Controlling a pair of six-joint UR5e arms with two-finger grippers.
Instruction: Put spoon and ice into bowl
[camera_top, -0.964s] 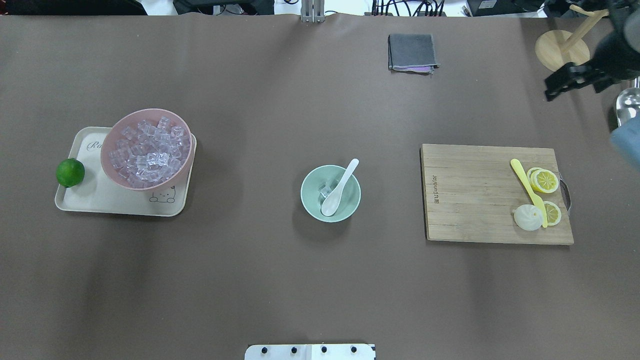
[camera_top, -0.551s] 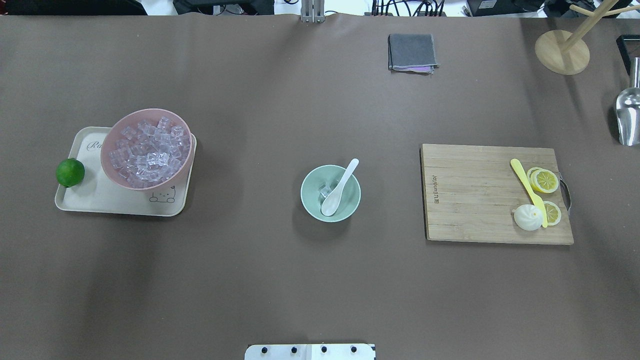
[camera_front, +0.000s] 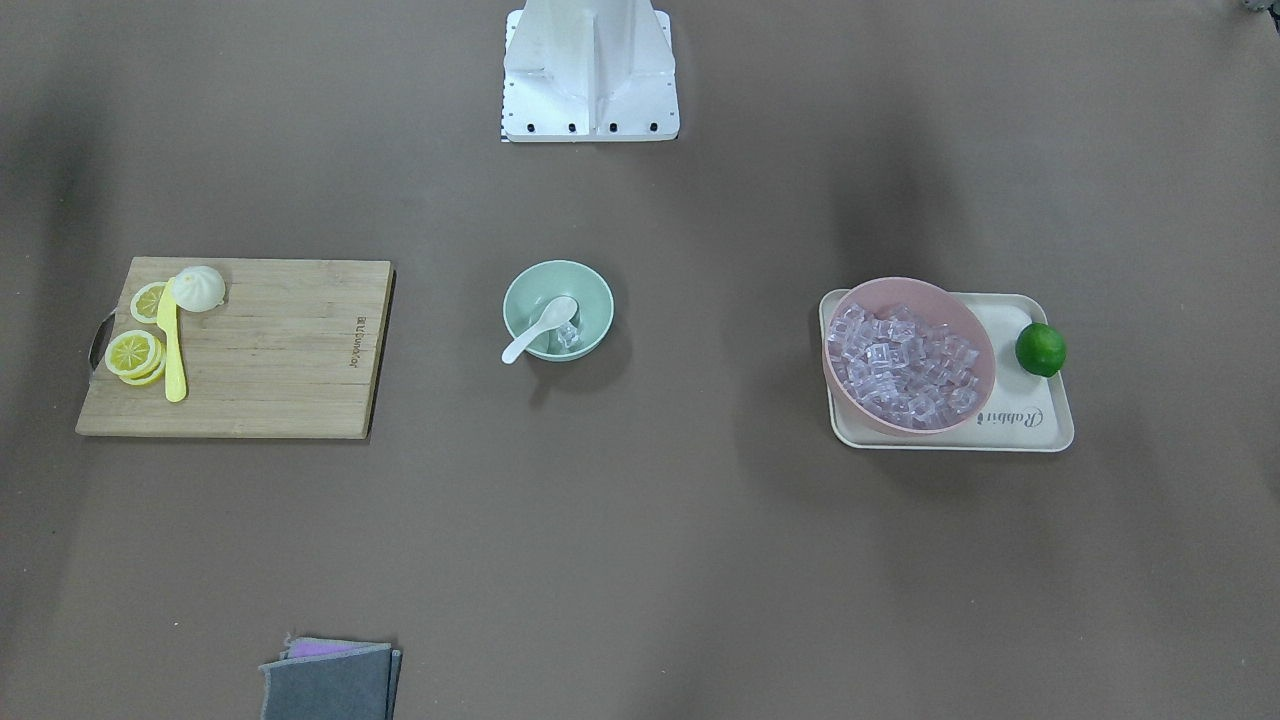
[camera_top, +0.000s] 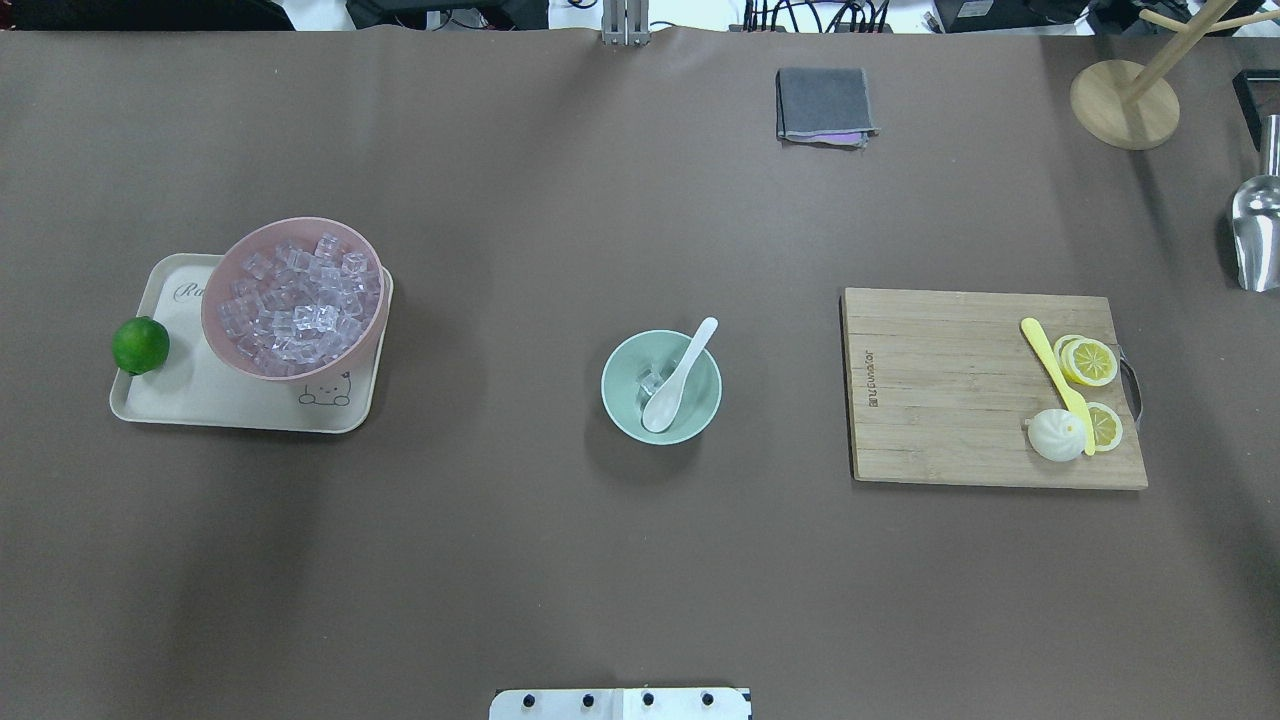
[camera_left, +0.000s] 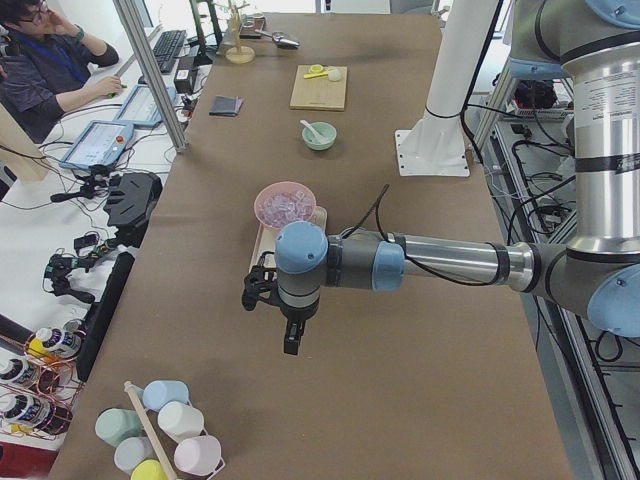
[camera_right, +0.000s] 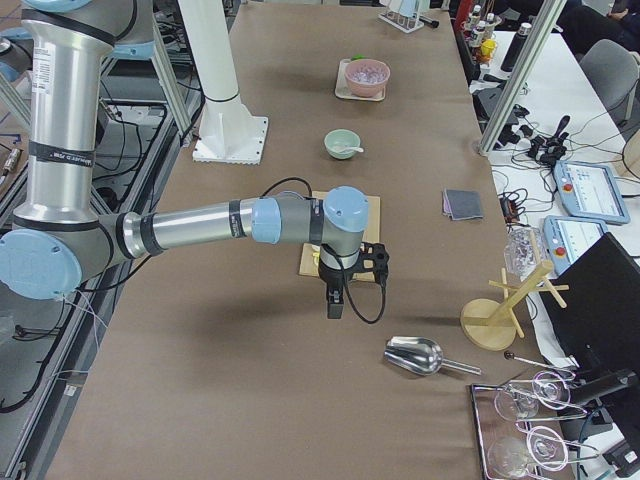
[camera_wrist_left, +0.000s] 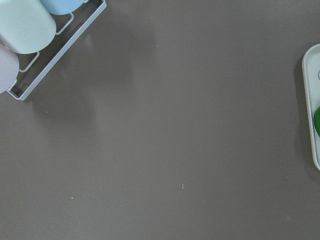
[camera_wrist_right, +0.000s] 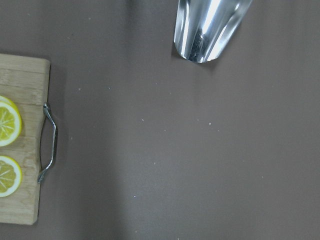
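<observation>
The mint-green bowl (camera_top: 615, 400) stands mid-table; it also shows in the front view (camera_front: 525, 290). The white spoon (camera_top: 680, 375) lies in it, scoop down, with the handle over the rim, as the front view (camera_front: 540, 328) also shows. A clear ice cube (camera_top: 650, 380) lies in the bowl beside the scoop. My left gripper (camera_left: 290, 345) hangs above bare table near the table's left end, far from the bowl. My right gripper (camera_right: 335, 305) hangs beyond the cutting board near the right end. I cannot tell whether either is open or shut.
A pink bowl (camera_top: 215, 320) full of ice cubes sits on a cream tray (camera_top: 200, 405) with a lime (camera_top: 140, 345). A cutting board (camera_top: 940, 400) holds lemon slices, a yellow knife (camera_top: 1055, 380) and a bun. A grey cloth (camera_top: 825, 105) lies at the back, right of the middle; a wooden stand (camera_top: 1123, 100) and metal scoop (camera_top: 1255, 235) lie far right.
The right arm, seen at the overhead view's upper right edge one second ago, has moved out of that view. The bowl, spoon and ice have not moved.
</observation>
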